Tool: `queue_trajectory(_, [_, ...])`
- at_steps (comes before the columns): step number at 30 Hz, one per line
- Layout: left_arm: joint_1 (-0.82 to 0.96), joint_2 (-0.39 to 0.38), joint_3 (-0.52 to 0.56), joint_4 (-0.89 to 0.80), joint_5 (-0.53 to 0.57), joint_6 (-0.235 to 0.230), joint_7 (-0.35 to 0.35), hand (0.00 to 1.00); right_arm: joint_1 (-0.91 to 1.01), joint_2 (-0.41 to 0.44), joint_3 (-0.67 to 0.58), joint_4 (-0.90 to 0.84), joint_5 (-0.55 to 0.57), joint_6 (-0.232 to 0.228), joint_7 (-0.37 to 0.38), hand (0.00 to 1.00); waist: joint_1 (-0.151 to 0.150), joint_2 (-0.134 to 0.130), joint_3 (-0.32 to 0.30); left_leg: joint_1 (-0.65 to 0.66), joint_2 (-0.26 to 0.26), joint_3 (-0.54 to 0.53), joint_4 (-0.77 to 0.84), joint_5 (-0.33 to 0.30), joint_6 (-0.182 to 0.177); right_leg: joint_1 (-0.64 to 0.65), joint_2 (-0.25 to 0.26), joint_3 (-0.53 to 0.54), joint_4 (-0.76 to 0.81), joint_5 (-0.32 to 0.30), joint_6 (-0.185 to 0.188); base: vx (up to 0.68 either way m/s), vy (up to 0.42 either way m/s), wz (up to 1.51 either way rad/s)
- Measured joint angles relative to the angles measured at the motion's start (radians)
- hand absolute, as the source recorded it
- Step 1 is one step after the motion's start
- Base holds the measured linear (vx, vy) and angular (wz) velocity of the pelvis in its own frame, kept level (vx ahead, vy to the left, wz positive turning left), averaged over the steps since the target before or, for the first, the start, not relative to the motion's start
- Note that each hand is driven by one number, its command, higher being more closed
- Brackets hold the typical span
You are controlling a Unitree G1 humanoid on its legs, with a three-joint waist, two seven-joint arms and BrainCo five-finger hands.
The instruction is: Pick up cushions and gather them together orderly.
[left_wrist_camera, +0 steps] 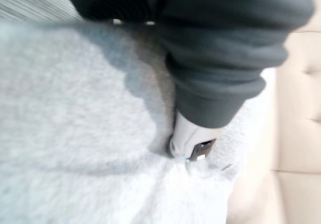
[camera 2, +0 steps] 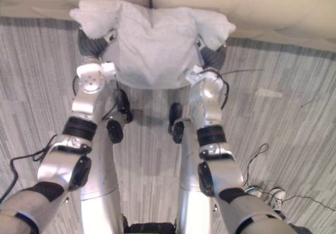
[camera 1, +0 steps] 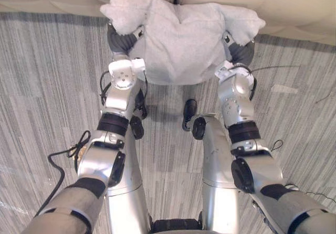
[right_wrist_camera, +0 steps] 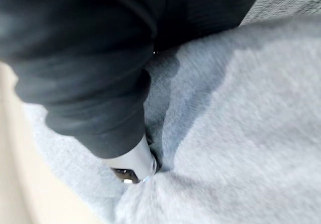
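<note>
I hold a light grey fuzzy cushion [camera 1: 181, 40] in front of me, above the striped carpet, one hand on each side. My left hand [camera 1: 119, 39] grips its left side and my right hand [camera 1: 242, 50] its right side, and the cushion's upper corners drape over both dark covers. In the left wrist view a silver thumb [left_wrist_camera: 193, 141] digs into the puckered fabric [left_wrist_camera: 75, 133]. The right wrist view has a thumb [right_wrist_camera: 131, 161] sunk into the cushion [right_wrist_camera: 251, 133] the same way. The other fingers are hidden under the cushion.
A beige padded sofa [camera 1: 294, 3] runs across the far edge, right behind the cushion. Grey striped carpet [camera 1: 47, 71] covers the floor on both sides.
</note>
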Motion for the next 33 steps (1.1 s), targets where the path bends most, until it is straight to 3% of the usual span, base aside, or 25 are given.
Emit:
queue_trajectory(4, [0.146, -0.054, -0.056, -0.145, -0.006, -0.061, 0.000, 1.00, 0.175, 0.016, 0.029, -0.172, 0.001, -0.077, 0.001, 1.00, 0.002, 0.000, -0.007, 0.206, -0.007, 0.024, -0.115, 0.011, -0.003, 0.192, 0.006, 0.007, -0.114, 0.023, 0.003, 0.03, -0.010, -0.09])
queue_trajectory(9, [0.344, -0.142, -0.134, -0.268, -0.004, -0.106, -0.004, 1.00, 0.428, 0.022, 0.048, -0.373, -0.007, -0.128, 0.016, 1.00, 0.003, 0.001, -0.039, 0.444, -0.021, 0.049, -0.243, 0.017, -0.003, 0.428, 0.006, 0.005, -0.258, 0.038, 0.013, 0.09, 0.014, -0.04])
queue_trajectory(11, [0.489, -0.168, -0.179, -0.327, -0.006, -0.117, -0.009, 1.00, 0.598, 0.024, 0.085, -0.466, -0.018, -0.146, 0.040, 1.00, 0.007, -0.001, -0.123, 0.539, -0.028, 0.071, -0.306, 0.022, -0.010, 0.523, 0.005, 0.011, -0.330, 0.046, 0.018, 0.20, 0.036, -0.05])
queue_trajectory(13, [0.572, -0.169, -0.195, -0.363, -0.018, -0.125, -0.018, 1.00, 0.686, 0.024, 0.111, -0.504, -0.041, -0.149, 0.064, 1.00, 0.011, -0.001, -0.141, 0.633, -0.036, 0.081, -0.347, 0.020, -0.009, 0.616, 0.003, 0.011, -0.379, 0.049, 0.025, 0.18, 0.039, -0.08])
queue_trajectory(17, [0.759, -0.167, -0.200, -0.451, -0.037, -0.144, -0.054, 1.00, 0.891, 0.014, 0.182, -0.549, -0.048, -0.145, 0.138, 1.00, 0.020, 0.002, -0.231, 0.792, -0.037, 0.106, -0.438, 0.007, -0.016, 0.783, 0.013, 0.015, -0.510, 0.063, 0.045, 0.17, 0.049, -0.11])
queue_trajectory(23, [0.895, -0.131, -0.217, -0.481, -0.047, -0.154, -0.100, 1.00, 0.990, 0.011, 0.189, -0.504, -0.090, -0.110, 0.208, 1.00, 0.018, 0.014, -0.321, 0.919, -0.038, 0.159, -0.455, -0.065, -0.022, 0.902, 0.025, 0.077, -0.600, 0.071, 0.077, 0.12, 0.081, -0.32])
queue_trajectory(26, [0.916, -0.109, -0.233, -0.460, -0.059, -0.145, -0.116, 1.00, 0.985, 0.002, 0.181, -0.416, -0.112, -0.098, 0.216, 1.00, 0.009, 0.015, -0.327, 0.982, -0.037, 0.184, -0.457, -0.102, -0.014, 0.897, 0.021, 0.101, -0.488, 0.097, 0.159, 0.14, 0.068, -0.29])
queue_trajectory(28, [0.932, -0.085, -0.246, -0.458, -0.069, -0.131, -0.123, 1.00, 0.991, -0.007, 0.181, -0.374, -0.125, -0.075, 0.217, 1.00, -0.003, 0.013, -0.329, 1.036, -0.043, 0.186, -0.465, -0.118, -0.007, 0.878, 0.008, 0.099, -0.388, 0.128, 0.192, 0.12, 0.061, -0.13])
queue_trajectory(29, [0.932, -0.081, -0.247, -0.457, -0.069, -0.128, -0.126, 1.00, 0.991, -0.008, 0.181, -0.365, -0.125, -0.071, 0.218, 1.00, -0.003, 0.013, -0.329, 1.051, -0.044, 0.186, -0.474, -0.126, 0.003, 0.870, 0.002, 0.101, -0.367, 0.133, 0.193, 0.12, 0.015, -0.01])
queue_trajectory(30, [0.933, -0.067, -0.253, -0.448, -0.069, -0.127, -0.129, 1.00, 0.993, -0.015, 0.183, -0.345, -0.125, -0.059, 0.220, 1.00, -0.009, 0.012, -0.348, 1.084, -0.051, 0.188, -0.517, -0.125, -0.001, 0.873, -0.005, 0.091, -0.377, 0.113, 0.153, 0.14, -0.026, -0.07])
queue_trajectory(32, [0.931, -0.060, -0.253, -0.447, -0.075, -0.127, -0.130, 1.00, 0.992, -0.027, 0.183, -0.344, -0.125, -0.051, 0.239, 1.00, -0.005, 0.025, -0.356, 1.124, -0.051, 0.186, -0.576, -0.123, -0.005, 0.853, 0.000, 0.081, -0.478, 0.091, 0.125, 0.19, -0.046, -0.19])
queue_trajectory(33, [0.931, -0.056, -0.253, -0.440, -0.075, -0.128, -0.131, 1.00, 0.988, -0.035, 0.183, -0.337, -0.125, -0.048, 0.248, 1.00, -0.003, 0.036, -0.357, 1.154, -0.050, 0.180, -0.617, -0.122, -0.006, 0.827, 0.009, 0.088, -0.583, 0.124, 0.114, 0.17, -0.047, -0.21])
